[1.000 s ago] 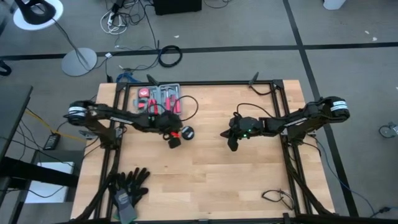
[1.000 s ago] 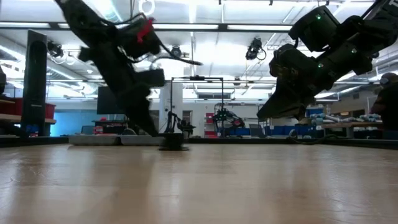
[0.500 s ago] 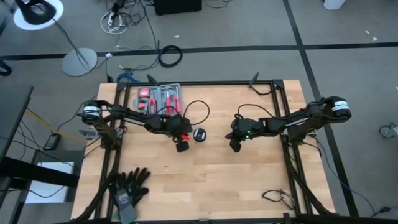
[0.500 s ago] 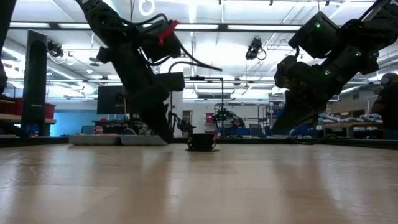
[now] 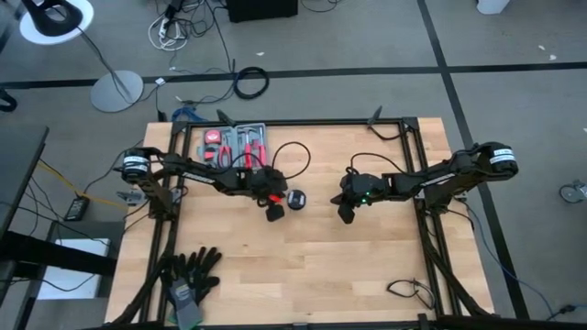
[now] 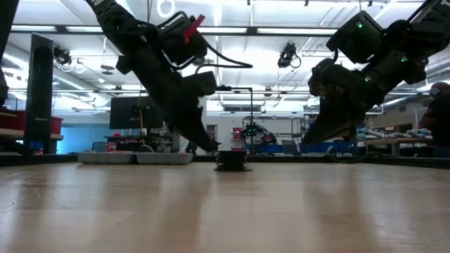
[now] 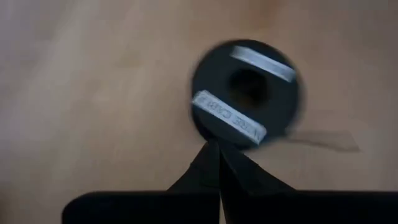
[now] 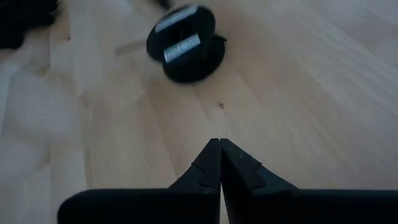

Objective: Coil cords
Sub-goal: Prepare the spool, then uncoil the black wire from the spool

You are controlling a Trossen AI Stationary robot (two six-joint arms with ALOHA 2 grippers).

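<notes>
A small round black disc with white labels lies flat on the wooden table near its middle; it also shows in the low view as the disc and in the right wrist view as the disc. My left gripper is shut, slanting down, its tips at the disc's left side. My right gripper is shut and hangs above the table to the right of the disc, apart from it. A thin black loop arches by the left wrist; whether it is the cord I cannot tell. My left gripper meets the disc's rim with its shut fingertips, slanting down from the table's left side. The disc lies flat on the table. The fingers pinch nothing.
A tray of red-handled tools sits at the far left of the table. Black gloves lie at the near left corner, and a pair of glasses at the near right. Black frame rails run along the table's sides.
My left gripper has gone toward the table's right edge, and the disc has slid along the table to the right ahead of it. Most of the move fell in the first half second.
</notes>
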